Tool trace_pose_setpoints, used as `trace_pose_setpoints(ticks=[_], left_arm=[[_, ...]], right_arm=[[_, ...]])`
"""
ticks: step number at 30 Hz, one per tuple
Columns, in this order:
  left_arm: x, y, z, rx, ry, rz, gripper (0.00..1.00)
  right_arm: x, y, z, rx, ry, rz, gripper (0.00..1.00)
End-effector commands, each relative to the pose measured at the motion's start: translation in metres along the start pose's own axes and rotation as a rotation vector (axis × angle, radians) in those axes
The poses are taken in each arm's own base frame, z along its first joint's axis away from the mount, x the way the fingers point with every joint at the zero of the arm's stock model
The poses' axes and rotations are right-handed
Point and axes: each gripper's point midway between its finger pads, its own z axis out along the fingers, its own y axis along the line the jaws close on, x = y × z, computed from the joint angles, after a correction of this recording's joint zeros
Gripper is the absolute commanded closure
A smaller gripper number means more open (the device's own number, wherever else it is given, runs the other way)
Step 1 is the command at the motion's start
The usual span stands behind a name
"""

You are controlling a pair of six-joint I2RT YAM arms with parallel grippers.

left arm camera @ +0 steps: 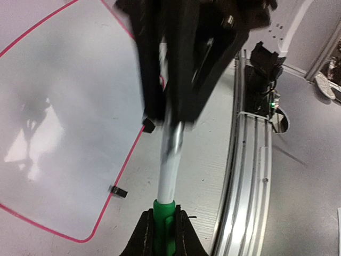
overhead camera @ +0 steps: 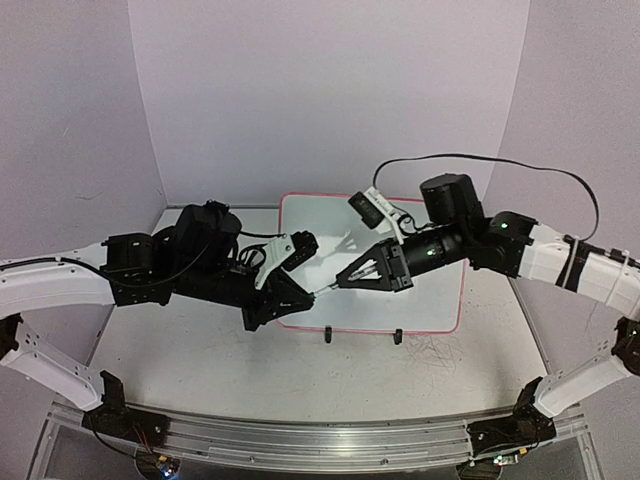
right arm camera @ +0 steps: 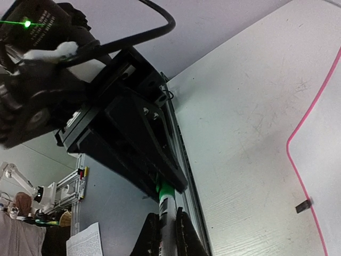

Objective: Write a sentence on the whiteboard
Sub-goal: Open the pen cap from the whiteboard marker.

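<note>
Uncapping, I judge: above the whiteboard [overhead camera: 430, 290], which lies flat on the counter [overhead camera: 200, 350], left hand [overhead camera: 305, 295] clamps the marker [left arm camera: 170, 160] by its green cap [left arm camera: 162, 221], and right hand [overhead camera: 336, 283] clamps the white body.

No text, brand or number can be read. A white label [overhead camera: 382, 199] is seen on the right arm's wrist camera, but its print is too small to be made out. Faint scribbles [overhead camera: 440, 351] are seen on the table [overhead camera: 200, 352] just beside the whiteboard [overhead camera: 430, 300]; no letters can be told. A printed sheet [right arm camera: 85, 240] beyond the table's edge is too blurred to be read.
</note>
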Motion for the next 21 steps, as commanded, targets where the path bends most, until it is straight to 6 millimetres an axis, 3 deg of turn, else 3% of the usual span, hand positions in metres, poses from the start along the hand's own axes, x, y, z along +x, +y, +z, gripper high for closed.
trace_pose_setpoints(ticks=[1,3,6,8,10,12,16,21], left_arm=[[0.018,0.041,-0.032,-0.254,-0.003,-0.036,1.0],[0.022,0.049,-0.043,-0.31,-0.037,-0.069,1.0],[0.042,0.077,-0.054,-0.494,-0.061,-0.177,1.0],[0.058,0.102,-0.064,-0.66,-0.076,-0.294,1.0],[0.079,0.12,-0.071,-0.792,-0.077,-0.403,1.0],[0.101,0.135,-0.075,-0.872,-0.071,-0.532,1.0],[0.154,0.152,-0.057,-0.833,0.026,-0.743,1.0],[0.186,0.157,-0.041,-0.87,0.128,-0.77,1.0]], right_arm=[[-0.026,-0.006,-0.075,0.227,-0.212,-0.121,1.0],[-0.032,-0.017,-0.107,0.4,-0.33,-0.134,1.0],[-0.044,-0.018,-0.14,0.492,-0.535,-0.095,1.0],[-0.047,-0.015,-0.152,0.496,-0.635,-0.095,1.0],[-0.045,-0.028,-0.163,0.574,-0.685,-0.074,1.0],[-0.044,-0.038,-0.165,0.625,-0.692,-0.06,1.0],[-0.045,-0.054,-0.161,0.679,-0.677,-0.036,1.0],[-0.053,-0.048,-0.152,0.627,-0.705,-0.05,1.0]])
